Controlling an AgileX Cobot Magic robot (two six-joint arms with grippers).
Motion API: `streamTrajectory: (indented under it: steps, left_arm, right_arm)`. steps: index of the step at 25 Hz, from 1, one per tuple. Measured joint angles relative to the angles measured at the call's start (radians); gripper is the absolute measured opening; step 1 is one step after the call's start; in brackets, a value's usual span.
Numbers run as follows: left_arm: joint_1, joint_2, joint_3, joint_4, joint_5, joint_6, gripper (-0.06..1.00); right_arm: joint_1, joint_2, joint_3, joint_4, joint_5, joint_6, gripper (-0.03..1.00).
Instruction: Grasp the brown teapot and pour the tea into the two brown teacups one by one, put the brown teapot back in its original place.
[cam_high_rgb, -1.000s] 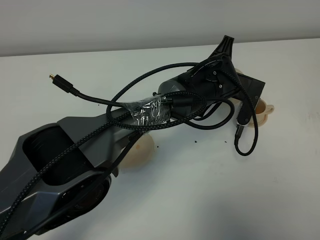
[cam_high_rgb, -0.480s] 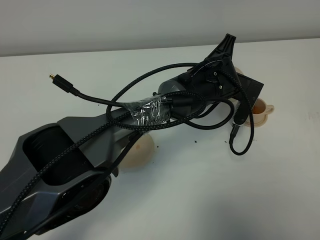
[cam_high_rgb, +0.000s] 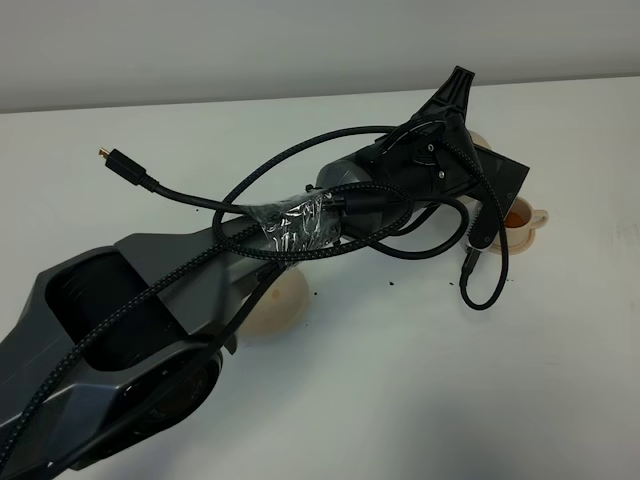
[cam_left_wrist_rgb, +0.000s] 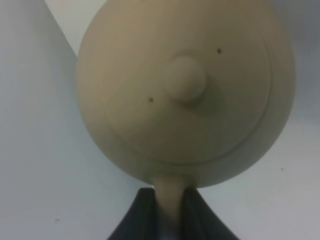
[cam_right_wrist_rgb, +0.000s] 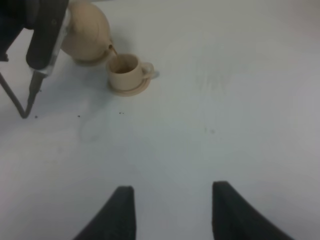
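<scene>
Left wrist view is super close and soft. The teapot (cam_left_wrist_rgb: 185, 90) fills it, its top runs off the frame, and you only get the tips of the left gripper (cam_left_wrist_rgb: 170, 212) at the edge. From the high camera the left arm (cam_high_rgb: 330, 215) sits right over the pot and also covers part of the teacup (cam_high_rgb: 524, 216) and about half the big saucer (cam_high_rgb: 282, 302). In the right wrist view, dark arm gear hides part of the pot, and the right gripper (cam_right_wrist_rgb: 172, 210) is cut off.
</scene>
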Motion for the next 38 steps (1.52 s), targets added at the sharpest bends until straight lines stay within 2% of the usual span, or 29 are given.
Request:
streamTrajectory:
  steps: [38]
  left_arm:
    - [0.000, 0.000, -0.007, 0.047, -0.010, 0.013, 0.16]
  right_arm:
    - [0.000, 0.000, 0.000, 0.000, 0.000, 0.000, 0.39]
